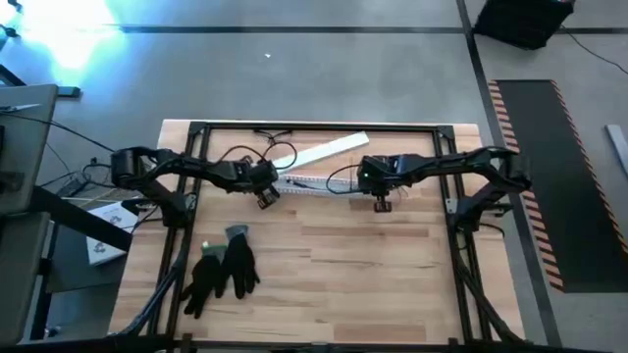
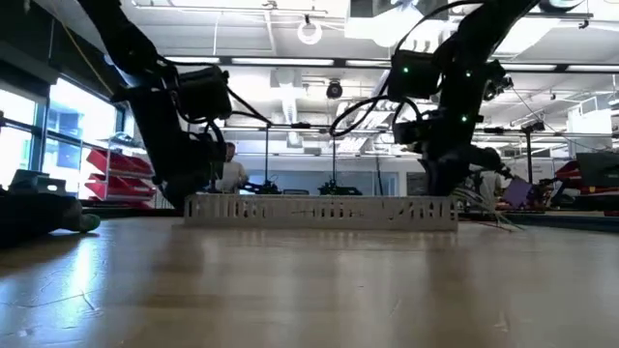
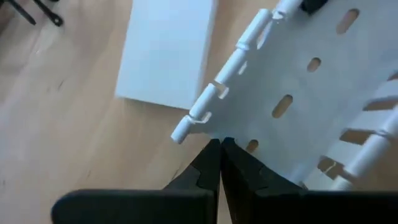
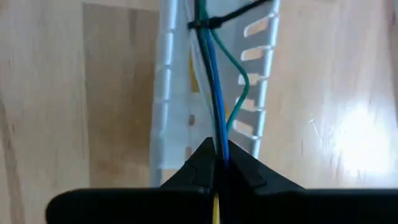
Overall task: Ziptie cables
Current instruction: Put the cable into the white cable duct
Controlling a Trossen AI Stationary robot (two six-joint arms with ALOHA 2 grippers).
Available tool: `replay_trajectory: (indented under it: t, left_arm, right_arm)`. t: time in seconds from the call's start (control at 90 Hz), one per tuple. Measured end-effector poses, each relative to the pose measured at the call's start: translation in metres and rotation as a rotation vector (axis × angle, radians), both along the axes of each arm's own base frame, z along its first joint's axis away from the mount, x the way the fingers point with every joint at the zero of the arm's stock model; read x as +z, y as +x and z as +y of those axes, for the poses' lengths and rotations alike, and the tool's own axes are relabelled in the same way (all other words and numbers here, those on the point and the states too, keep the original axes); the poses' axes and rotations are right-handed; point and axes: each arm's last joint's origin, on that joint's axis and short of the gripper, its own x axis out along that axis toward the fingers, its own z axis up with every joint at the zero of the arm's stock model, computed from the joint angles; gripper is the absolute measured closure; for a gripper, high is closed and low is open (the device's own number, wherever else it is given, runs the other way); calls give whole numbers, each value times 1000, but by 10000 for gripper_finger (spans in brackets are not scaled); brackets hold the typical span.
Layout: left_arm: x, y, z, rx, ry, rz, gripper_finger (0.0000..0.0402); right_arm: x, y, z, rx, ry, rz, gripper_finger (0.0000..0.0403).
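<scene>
A white slotted channel (image 1: 319,185) lies on the table between both arms, resting on its floor (image 2: 319,210). The cables (image 4: 214,93), blue, green and yellow thin wires, run along inside it. A black ziptie (image 4: 211,23) crosses them farther along. My right gripper (image 4: 217,155) is at the channel's right end, shut on the cables (image 1: 381,199). My left gripper (image 3: 221,144) is at the channel's left end (image 1: 266,193), shut on the channel. My left gripper pinches the end edge of the channel's floor (image 3: 239,138) between its two shut fingertips, coming along the channel from the table's left. The channel stays on the table. My right gripper pinches the bunched cables (image 4: 216,144) between its fingertips, just inside the channel's right end. The fingers lie along the wires, which run straight ahead along the channel.
A flat white cover strip (image 1: 324,152) lies slanted just behind the channel, also in the left wrist view (image 3: 168,50). A pair of black gloves (image 1: 221,270) lies near the front left. Thin dark cords (image 1: 257,149) lie at the back. Bare wood (image 1: 373,284) fills the near half.
</scene>
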Motion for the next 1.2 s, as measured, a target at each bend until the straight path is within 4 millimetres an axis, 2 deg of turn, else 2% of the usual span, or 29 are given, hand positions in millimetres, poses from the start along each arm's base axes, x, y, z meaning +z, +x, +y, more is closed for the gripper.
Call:
replay_trajectory:
  t: [0.078,0.189,0.356,0.489,0.6,0.744,0.889,1.078,1.2]
  left_arm:
    - [1,0,-2,-12,-8,-8,401]
    - [2,0,-4,-21,-15,-11,401]
    - [2,1,-5,-30,-36,-14,401]
    - [1,0,-5,-31,-44,-8,401]
    - [1,0,-5,-32,-45,-4,401]
    - [1,-1,-5,-32,-45,-4,401]
    - [1,0,-5,-33,-46,-7,402]
    - [1,1,-6,-18,-45,-24,401]
    - [1,1,-7,8,-53,-38,401]
  right_arm:
    - [1,-2,1,15,12,29,371]
    - [2,-3,3,22,21,54,314]
    - [19,-6,12,28,135,113,232]
    - [29,-21,10,-43,73,119,211]
    - [19,-38,7,-110,64,121,209]
    - [-11,-59,6,-177,13,135,221]
    - [-34,-67,8,-187,61,78,269]
    - [-26,-57,6,-207,82,25,381]
    - [-15,-43,4,-195,130,-83,393]
